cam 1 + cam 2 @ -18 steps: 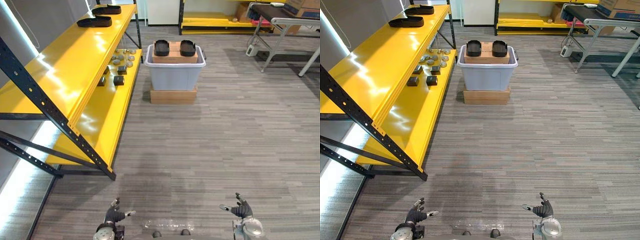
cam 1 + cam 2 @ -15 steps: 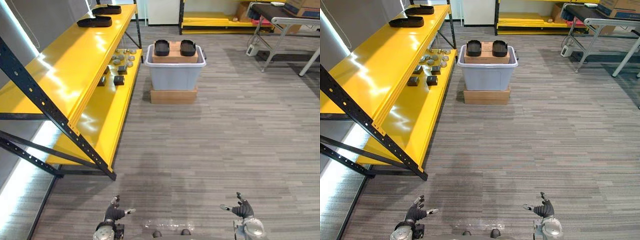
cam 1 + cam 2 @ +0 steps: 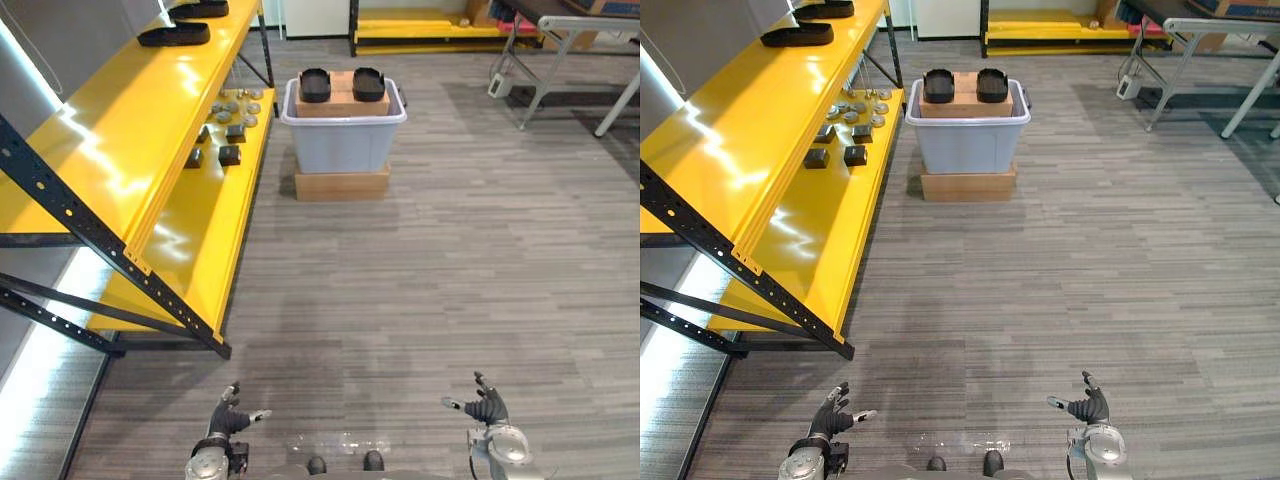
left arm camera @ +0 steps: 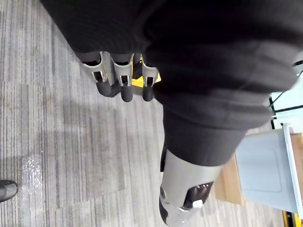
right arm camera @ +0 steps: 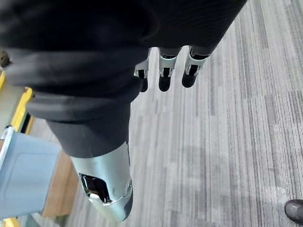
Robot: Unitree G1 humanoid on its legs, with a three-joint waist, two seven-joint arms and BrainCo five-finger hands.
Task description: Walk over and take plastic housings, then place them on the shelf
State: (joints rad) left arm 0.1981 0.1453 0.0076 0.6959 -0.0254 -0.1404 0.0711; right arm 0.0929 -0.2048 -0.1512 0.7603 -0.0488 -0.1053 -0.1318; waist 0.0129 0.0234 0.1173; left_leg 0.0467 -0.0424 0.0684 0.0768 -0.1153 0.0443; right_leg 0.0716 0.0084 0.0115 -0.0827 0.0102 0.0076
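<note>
Across the floor, plastic housings (image 3: 316,85) are sitting atop a box (image 3: 341,97) in the grey bin (image 3: 343,150). Left hand (image 3: 232,420) & right hand (image 3: 485,408) are hanging open-fingered, empty. Best approaching straight, stopping w/ bin in reach.

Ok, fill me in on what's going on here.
The robot is some way from the grey bin, left hand and right hand both low, open and empty. Two black plastic housings sit on a cardboard box atop that bin, beside the yellow shelf. Two similar housings already lie on the shelf's top level.
</note>
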